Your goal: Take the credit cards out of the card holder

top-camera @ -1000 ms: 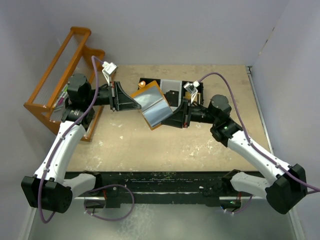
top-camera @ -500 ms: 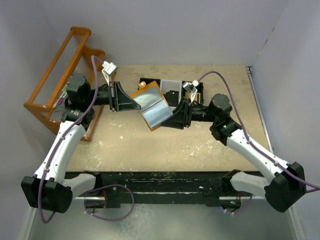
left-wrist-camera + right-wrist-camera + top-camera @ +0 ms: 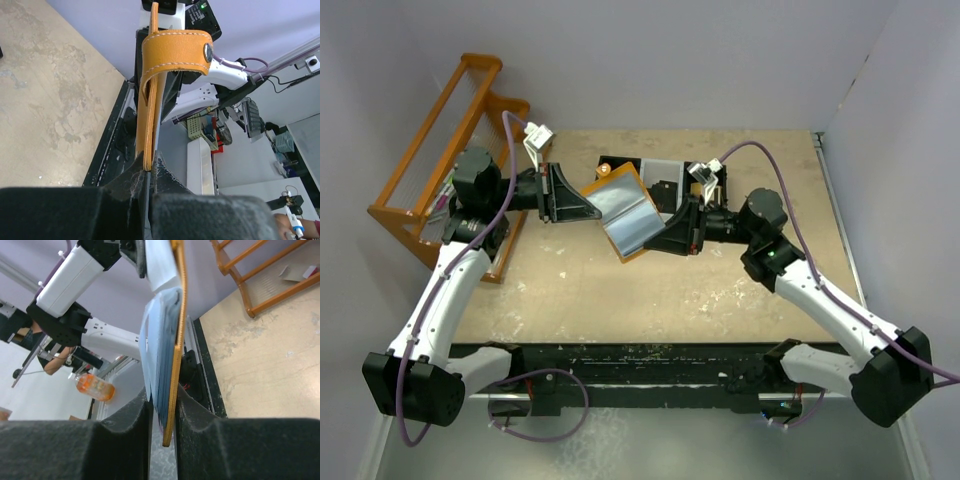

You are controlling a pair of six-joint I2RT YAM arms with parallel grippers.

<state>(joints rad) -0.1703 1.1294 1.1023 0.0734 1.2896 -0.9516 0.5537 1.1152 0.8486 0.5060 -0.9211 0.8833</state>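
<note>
The card holder [image 3: 625, 208] hangs open in the air above the table, tan-orange outside and pale blue-grey inside. My left gripper [image 3: 592, 207] is shut on the edge of its left half; the left wrist view shows the orange leather [image 3: 150, 100] and its snap tab pinched between the fingers [image 3: 149, 170]. My right gripper [image 3: 658, 238] is part open around the right half. In the right wrist view the orange cover [image 3: 176, 365] and a stack of thin blue-grey layers sit between the jaws [image 3: 163, 412]. I cannot tell the credit cards from the inner panels.
A black compartment tray [image 3: 670, 175] lies at the back centre, just behind the held card holder. An orange wire rack [image 3: 440, 150] stands at the far left, with a white scrap [image 3: 295, 272] under it. A black strip [image 3: 640, 360] runs along the near table edge.
My right gripper loosened briefly and is still part open around the right half, shifting slightly. The left arm and the card holder have hardly moved.
</note>
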